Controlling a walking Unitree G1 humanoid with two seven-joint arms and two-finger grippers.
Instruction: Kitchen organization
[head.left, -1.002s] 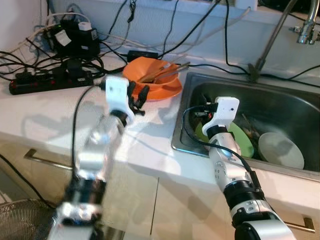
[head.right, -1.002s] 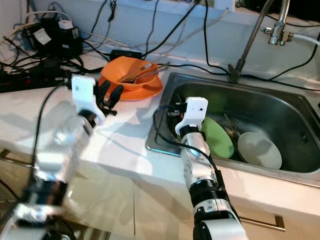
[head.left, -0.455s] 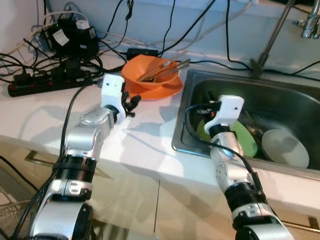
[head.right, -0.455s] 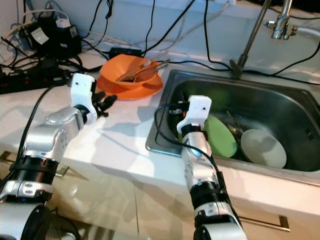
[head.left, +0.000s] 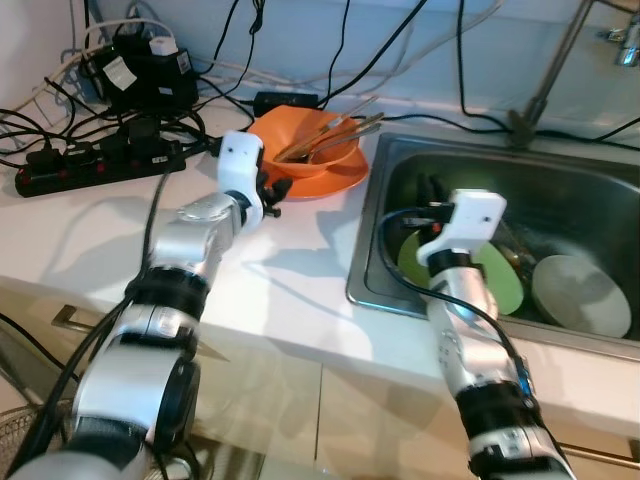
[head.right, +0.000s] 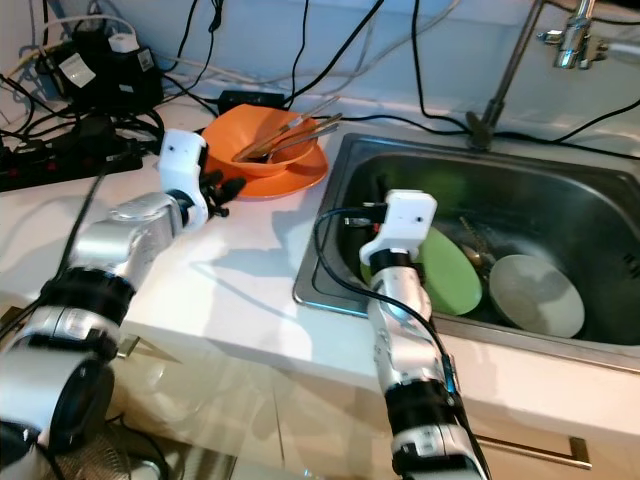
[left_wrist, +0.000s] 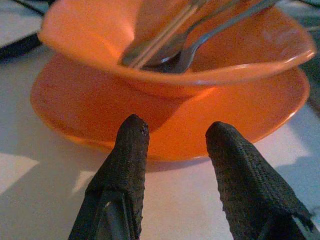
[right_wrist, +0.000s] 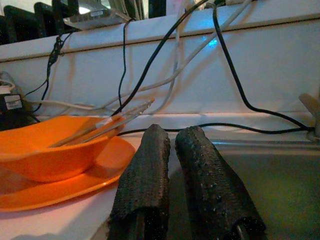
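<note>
White countertop (head.left: 110, 225) beside a stainless sink (head.left: 570, 215), cables and a black power strip (head.left: 95, 165) along the back wall. Orange bowl (head.left: 300, 148) seated on an orange plate (head.left: 335, 180) at the counter's rear, just beside the sink's rim, with metal utensils (head.left: 330, 135) resting inside the bowl and leaning out over its edge toward the sink. Left gripper (left_wrist: 175, 145) low over the counter, directly in front of the plate — fingers (left_wrist: 131, 150) parted, tips close to the plate's rim, nothing between them. Right gripper (right_wrist: 172, 150) held above the near left part of the sink basin, its two fingers (right_wrist: 145, 180) pressed nearly together and empty, pointed toward the back wall. Inside the sink: a green plate (head.left: 500, 275) tilted against the basin floor, partly behind the right wrist, and a white bowl (head.left: 580, 295) next to it, on its right; some cutlery behind them, too indistinct to identify — faucet stem (head.left: 545, 75) rising at the back edge
</note>
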